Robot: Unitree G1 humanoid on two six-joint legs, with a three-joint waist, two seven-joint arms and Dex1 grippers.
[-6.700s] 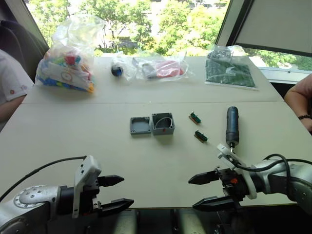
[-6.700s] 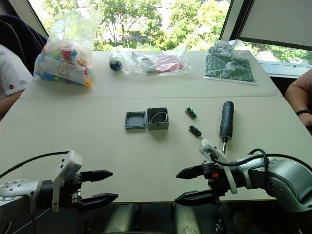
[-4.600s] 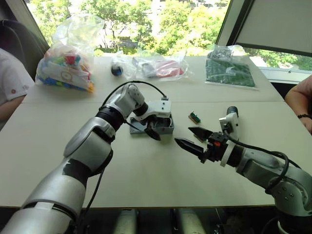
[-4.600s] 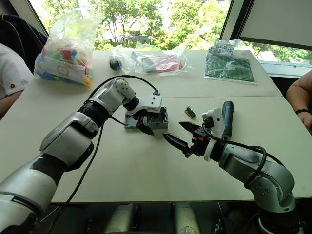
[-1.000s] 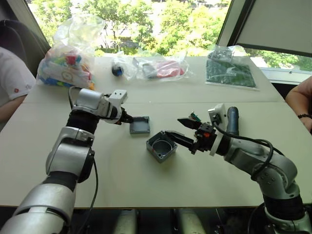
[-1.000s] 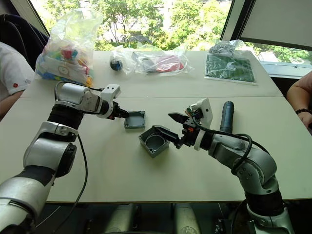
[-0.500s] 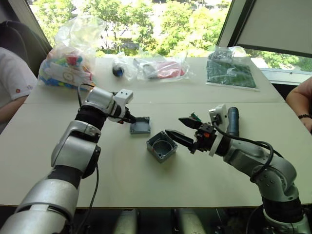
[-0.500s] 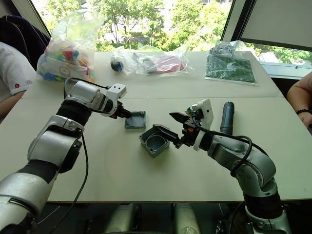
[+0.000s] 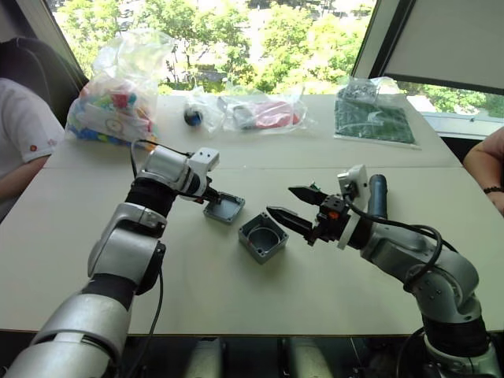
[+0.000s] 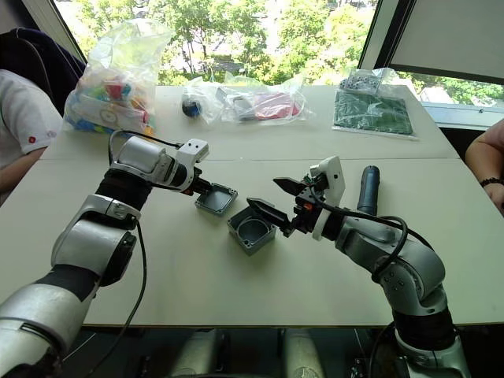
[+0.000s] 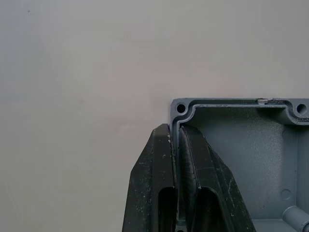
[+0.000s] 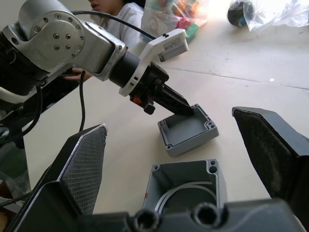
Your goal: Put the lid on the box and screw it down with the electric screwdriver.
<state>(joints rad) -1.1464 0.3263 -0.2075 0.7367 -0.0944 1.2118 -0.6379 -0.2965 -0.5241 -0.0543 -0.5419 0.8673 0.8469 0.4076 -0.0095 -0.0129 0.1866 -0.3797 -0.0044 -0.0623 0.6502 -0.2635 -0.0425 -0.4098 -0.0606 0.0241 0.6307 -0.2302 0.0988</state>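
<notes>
The lid [image 9: 226, 209], shallow, grey and hollow side up, lies turned at an angle just left of the box. My left gripper [image 9: 208, 196] is shut on the lid's rim; in the left wrist view the two fingers [image 11: 166, 159] pinch the rim wall beside a corner screw hole. The box [image 9: 262, 237], open side up, stands in mid-table with a wire loop inside [image 12: 186, 186]. My right gripper [image 9: 280, 201] hangs open just right of and above the box, empty. The electric screwdriver [image 9: 376, 197] lies on the table behind my right forearm.
A bag of coloured toys [image 9: 114, 98], clear bags [image 9: 256, 110] and a bag with green boards [image 9: 373, 118] line the far side. A person in a white shirt [image 9: 20, 134] sits at the left edge and another person's arm [image 9: 482, 161] shows at the right.
My left gripper has shut on the lid's rim, and the lid has turned and slid slightly toward the box. The right arm has moved up beside the box, and the box has turned and come nearer to me.
</notes>
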